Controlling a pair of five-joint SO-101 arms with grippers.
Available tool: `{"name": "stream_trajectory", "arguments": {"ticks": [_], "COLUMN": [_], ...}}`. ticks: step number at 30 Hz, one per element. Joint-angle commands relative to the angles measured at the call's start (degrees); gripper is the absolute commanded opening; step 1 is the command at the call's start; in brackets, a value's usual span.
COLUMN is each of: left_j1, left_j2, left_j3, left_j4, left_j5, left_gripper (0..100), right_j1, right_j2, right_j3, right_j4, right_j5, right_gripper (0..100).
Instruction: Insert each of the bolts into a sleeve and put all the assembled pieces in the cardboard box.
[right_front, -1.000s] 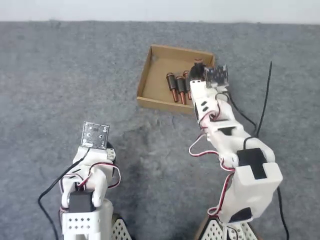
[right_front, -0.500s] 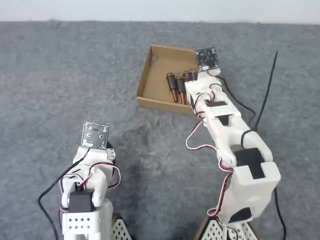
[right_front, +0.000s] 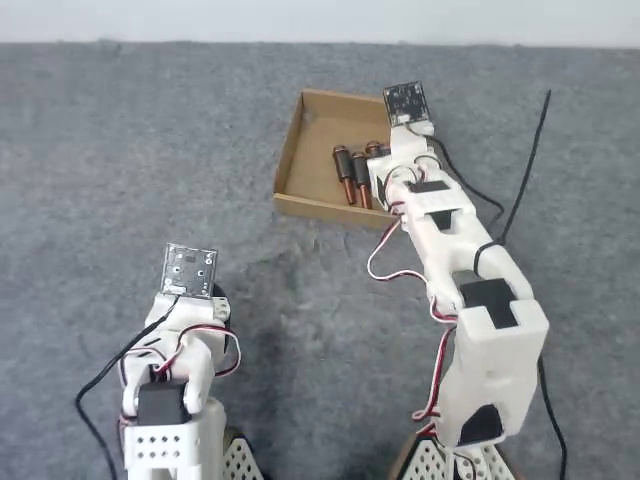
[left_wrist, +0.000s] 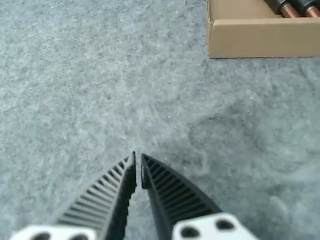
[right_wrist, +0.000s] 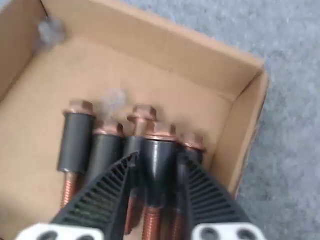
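The right gripper is seen opening around a sleeved bolt, one ribbed finger on each side of its black sleeve, copper head away from the wrist. The piece lies inside the box, close to the wall at one corner. Four more sleeved bolts are lain beside and beneath it on the box floor, packed side by side with heads the same way. In the high view the right arm is stretched over the box. The left gripper is pressed together with nothing between its fingers, low over the grey mat, well apart from the box.
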Motion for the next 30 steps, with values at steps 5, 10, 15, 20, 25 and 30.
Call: {"name": "stream_trajectory", "arguments": {"ticks": [5, 10, 15, 20, 25, 30], "left_j1": [-0.3, -0.3, -0.3, -0.3, -0.3, -0.3], "left_j2": [-1.1, -1.1, -1.1, -1.1, -1.1, -1.1], "left_j3": [-0.7, -0.7, -0.7, -0.7, -0.7, -0.7], "left_j4": [0.1, 0.0, 0.0, 0.0, 0.0, 0.0], "left_j5": [-0.5, -0.5, -0.5, -0.5, -0.5, -0.5], "left_gripper": [1, 1, 1, 1, 1, 1], "right_j1": [-0.2, -0.2, -0.1, -0.1, -0.1, -0.1], "right_j2": [-3.6, -10.7, -21.1, -34.7, -49.1, -65.4], "right_j3": [-3.3, 0.8, 7.9, 17.8, 27.7, 38.7], "right_j4": [0.6, 0.5, 0.5, 0.5, 0.6, 0.6], "right_j5": [-0.6, -0.6, -0.6, -0.6, -0.6, -0.5], "right_gripper": [7.2, 1.9, 0.7, 0.7, 0.7, 0.7]}}
